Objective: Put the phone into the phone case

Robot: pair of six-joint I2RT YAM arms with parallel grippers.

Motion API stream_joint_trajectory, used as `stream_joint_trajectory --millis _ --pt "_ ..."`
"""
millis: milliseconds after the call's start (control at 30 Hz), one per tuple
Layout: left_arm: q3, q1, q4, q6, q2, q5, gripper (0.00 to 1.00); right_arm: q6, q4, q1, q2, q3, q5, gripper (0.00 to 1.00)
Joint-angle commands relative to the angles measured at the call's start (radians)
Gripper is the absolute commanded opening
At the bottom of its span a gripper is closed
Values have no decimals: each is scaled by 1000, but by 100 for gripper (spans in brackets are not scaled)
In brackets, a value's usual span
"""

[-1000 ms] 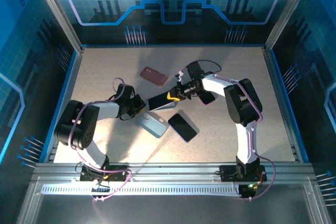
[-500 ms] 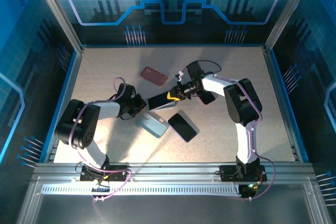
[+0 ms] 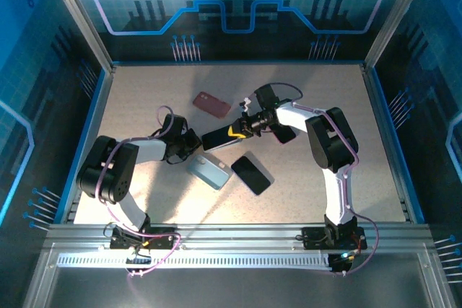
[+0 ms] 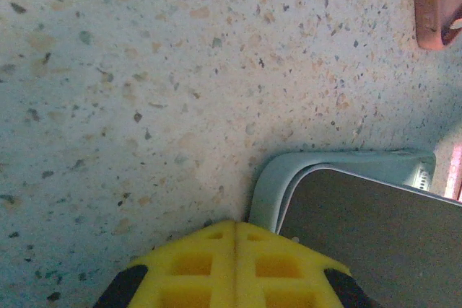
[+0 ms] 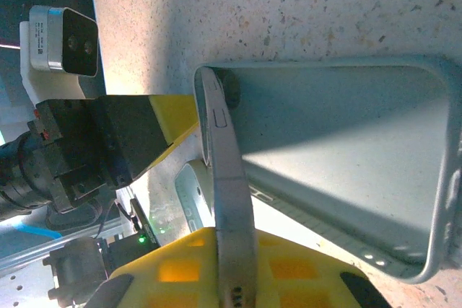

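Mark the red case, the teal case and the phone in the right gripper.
red case (image 3: 211, 104): top view, middle of its back.
teal case (image 5: 339, 142): right wrist view, inner back wall.
phone (image 5: 229, 200): right wrist view, its side edge.

The whole worktop (image 3: 144, 106) is viewed from high above and behind its near edge, looking downward. The left wrist view is taken very near the speckled surface, over the left tool (image 4: 234, 239) at the frame's bottom edge. The right wrist view is taken from farther off, over the right tool (image 5: 224, 254) at the bottom, facing the left tool at middle left. The phone case (image 5: 339, 171) and phone (image 5: 228, 178) are shared by all three views.
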Motion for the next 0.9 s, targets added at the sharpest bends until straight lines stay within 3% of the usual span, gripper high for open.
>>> stream_joint_trajectory --millis 0,400,867 --pt "38 -36 34 -2 53 18 0 -22 -62 23 46 13 70 0" --pt "130 -37 12 18 102 -32 0 -74 -140 22 52 28 87 0" --pt "115 -31 25 23 92 -74 0 -100 -211 -18 76 55 123 0"
